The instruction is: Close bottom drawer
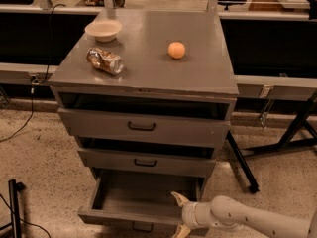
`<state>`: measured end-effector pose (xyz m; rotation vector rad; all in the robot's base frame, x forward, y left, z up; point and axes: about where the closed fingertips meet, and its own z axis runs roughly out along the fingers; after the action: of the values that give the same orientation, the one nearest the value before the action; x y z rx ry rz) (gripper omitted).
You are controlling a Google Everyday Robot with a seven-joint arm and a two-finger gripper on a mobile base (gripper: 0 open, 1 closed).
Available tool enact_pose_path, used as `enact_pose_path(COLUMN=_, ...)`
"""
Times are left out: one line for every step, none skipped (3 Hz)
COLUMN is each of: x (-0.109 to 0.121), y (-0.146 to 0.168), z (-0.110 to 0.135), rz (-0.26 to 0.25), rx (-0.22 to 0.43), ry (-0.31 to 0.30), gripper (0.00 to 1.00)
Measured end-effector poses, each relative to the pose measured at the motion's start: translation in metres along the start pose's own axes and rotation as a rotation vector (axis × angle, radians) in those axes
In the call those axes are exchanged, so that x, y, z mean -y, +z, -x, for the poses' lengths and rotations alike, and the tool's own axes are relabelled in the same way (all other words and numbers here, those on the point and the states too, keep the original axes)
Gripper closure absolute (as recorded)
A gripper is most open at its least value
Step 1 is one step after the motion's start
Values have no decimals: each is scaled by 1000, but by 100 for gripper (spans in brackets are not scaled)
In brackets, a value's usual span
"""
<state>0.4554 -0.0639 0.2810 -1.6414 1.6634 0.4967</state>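
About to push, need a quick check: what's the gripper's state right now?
Gripper: jaws open, holding nothing, at the front panel of the pulled-out grey metal bottom drawer.

Bottom drawer (pixel 141 195) pulled wide open, plain grey interior; hand (pixel 178 215) spread, straddling its front panel

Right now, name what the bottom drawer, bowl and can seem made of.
The bottom drawer: likely painted sheet metal, matt grey, thin flat walls. The bowl: maybe paper or plastic, pale, matt. The can: thin metal, shiny, dented. The gripper hangs open at the drawer's front.
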Motion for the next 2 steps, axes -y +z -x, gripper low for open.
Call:
enact_pose_path(x=-13, y=15, z=-17, rz=16, rx=-29, ry=35, gripper=18)
enact_pose_path(x=-26, y=31, z=-34, rz=-12, rx=2, ry=55, gripper=41)
